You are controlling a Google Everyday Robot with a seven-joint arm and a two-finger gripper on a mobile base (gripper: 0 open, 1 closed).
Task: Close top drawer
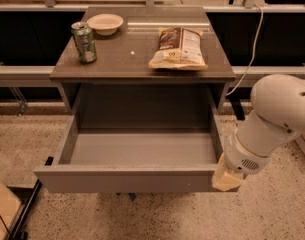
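Tool (pixel 226 176) sits at one end of the front panel of the top drawer (pixel 137 179), which stands pulled out beside it. Whether the tool is wide or narrow cannot be told. Beyond it, the bench (pixel 122 59) carries a can (pixel 84 42), bowl (pixel 105 23) and bag (pixel 178 48).

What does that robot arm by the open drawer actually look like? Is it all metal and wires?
No bare wires show. The arm is smooth, glossy white, built from rounded, bulbous shells, with a small dark vent grille near the wrist. It ends in a cream-yellow, blocky gripper beside the right front corner of the top drawer.
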